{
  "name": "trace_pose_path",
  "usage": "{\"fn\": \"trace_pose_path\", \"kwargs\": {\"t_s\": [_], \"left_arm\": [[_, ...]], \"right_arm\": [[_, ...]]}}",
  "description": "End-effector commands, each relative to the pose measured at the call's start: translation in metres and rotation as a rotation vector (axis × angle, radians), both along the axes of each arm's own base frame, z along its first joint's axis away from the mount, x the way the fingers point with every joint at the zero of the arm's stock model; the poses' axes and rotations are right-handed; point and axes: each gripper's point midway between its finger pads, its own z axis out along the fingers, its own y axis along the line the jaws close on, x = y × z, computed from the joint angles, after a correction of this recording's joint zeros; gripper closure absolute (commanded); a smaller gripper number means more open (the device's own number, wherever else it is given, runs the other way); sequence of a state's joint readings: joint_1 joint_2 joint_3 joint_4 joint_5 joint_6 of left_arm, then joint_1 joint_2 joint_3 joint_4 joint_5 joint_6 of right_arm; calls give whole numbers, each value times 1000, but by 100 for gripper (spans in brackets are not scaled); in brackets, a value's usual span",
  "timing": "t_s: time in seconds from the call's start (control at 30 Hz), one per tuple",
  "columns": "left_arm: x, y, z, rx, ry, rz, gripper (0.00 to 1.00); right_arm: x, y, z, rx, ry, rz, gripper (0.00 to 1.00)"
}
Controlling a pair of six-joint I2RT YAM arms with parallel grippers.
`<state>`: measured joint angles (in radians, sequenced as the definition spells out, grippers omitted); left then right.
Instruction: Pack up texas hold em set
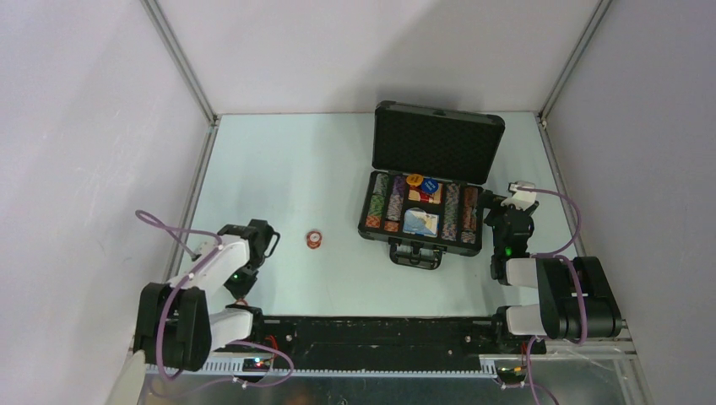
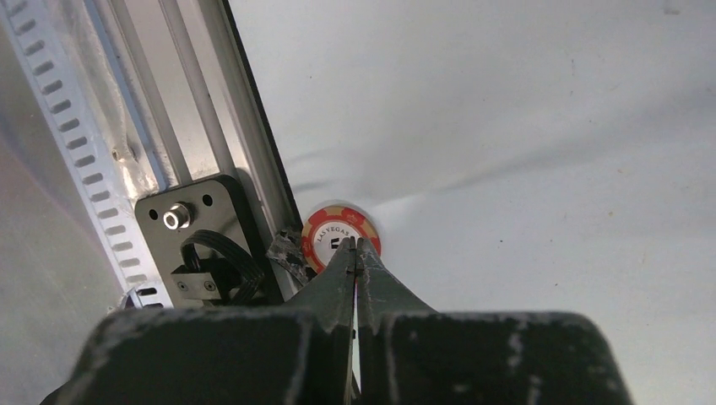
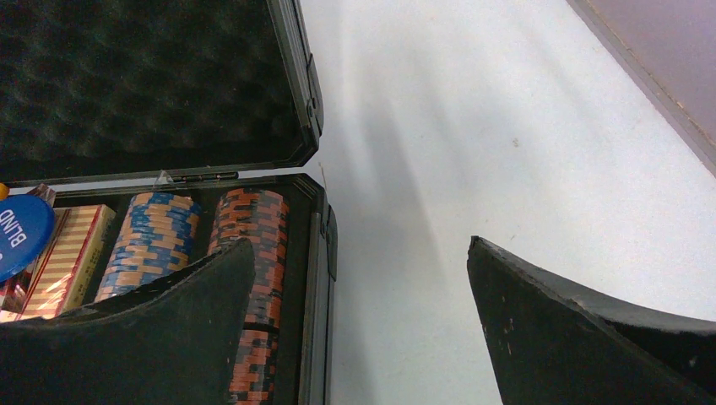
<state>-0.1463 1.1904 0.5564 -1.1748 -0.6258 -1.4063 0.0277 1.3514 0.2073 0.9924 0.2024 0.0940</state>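
Note:
The black case (image 1: 436,246) of the texas hold em set lies open at centre right, its foam-lined lid (image 1: 439,139) standing up. Multicoloured chip rows (image 1: 452,211) fill it. A small red-white chip (image 1: 314,240) sits on the table left of the case. In the left wrist view another red-white chip (image 2: 338,229) lies flat beside the near rail. My left gripper (image 2: 355,245) is shut, its tips over that chip's edge with nothing between them. My right gripper (image 3: 359,243) is open beside the case's right wall (image 3: 317,278), holding nothing. No black triangular marker shows.
A metal rail with a black bracket (image 2: 203,245) runs along the near edge, right next to the left fingertips. Inside the case are a striped red-white card box (image 3: 67,257) and a blue disc (image 3: 21,232). White walls enclose the table.

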Motion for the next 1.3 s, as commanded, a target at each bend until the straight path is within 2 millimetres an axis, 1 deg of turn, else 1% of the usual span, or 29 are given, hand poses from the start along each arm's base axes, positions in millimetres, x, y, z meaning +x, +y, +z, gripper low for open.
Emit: {"fn": "trace_pose_path", "kwargs": {"t_s": [0.0, 0.2, 0.3, 0.4, 0.43, 0.5, 0.6, 0.67, 0.7, 0.73, 0.77, 0.8, 0.83, 0.87, 0.9, 0.93, 0.97, 1.0, 1.03, 1.1, 1.2, 1.27], "left_arm": [[3, 6, 3, 39, -72, 7, 100], [1, 6, 2, 36, -109, 20, 100], [4, 5, 3, 33, -119, 25, 100], [23, 5, 22, 43, -144, -21, 100], [33, 5, 32, 45, -171, -30, 100], [41, 6, 44, 56, -196, -44, 100], [48, 6, 53, 58, -228, -34, 100], [63, 4, 64, 63, -261, -51, 98], [79, 2, 78, 74, -290, -77, 97], [87, -1, 86, 78, -287, -121, 93], [105, -3, 103, 92, -317, -142, 91], [114, -7, 113, 97, -313, -189, 85], [132, -11, 132, 103, -355, -205, 81], [139, -16, 138, 105, -351, -246, 70], [153, -21, 152, 112, -381, -265, 61], [159, -27, 159, 117, -383, -307, 42], [168, -30, 171, 131, -401, -332, 28], [173, -36, 180, 131, -424, -353, 22], [174, -37, 183, 132, -430, -365, 12], [172, -41, 190, 122, -467, -372, 2], [165, -52, 206, 118, -561, -397, 1], [164, -59, 213, 105, -606, -414, 0]], "right_arm": [[7, -4, 12, -14, -34, -12, 1], [7, -3, 12, -14, -34, -11, 1], [7, -4, 11, -13, -34, -12, 0], [7, -4, 12, -13, -34, -11, 1], [7, -4, 11, -14, -34, -12, 1], [7, -4, 11, -14, -33, -12, 0], [7, -4, 11, -14, -33, -12, 1], [7, -4, 11, -13, -32, -12, 1], [7, -4, 11, -13, -33, -12, 1], [7, -4, 11, -14, -33, -12, 1], [7, -3, 11, -15, -32, -11, 1], [7, -4, 11, -15, -32, -11, 1], [7, -4, 11, -15, -31, -12, 1], [7, -4, 11, -14, -32, -12, 0], [7, -4, 11, -14, -32, -12, 0], [7, -4, 12, -13, -35, -12, 0], [7, -4, 11, -13, -33, -12, 1], [7, -4, 11, -13, -31, -11, 0], [7, -4, 11, -14, -31, -11, 1], [7, -3, 11, -13, -32, -11, 1], [7, -4, 11, -13, -32, -12, 1], [7, -4, 11, -12, -32, -11, 1]]}}
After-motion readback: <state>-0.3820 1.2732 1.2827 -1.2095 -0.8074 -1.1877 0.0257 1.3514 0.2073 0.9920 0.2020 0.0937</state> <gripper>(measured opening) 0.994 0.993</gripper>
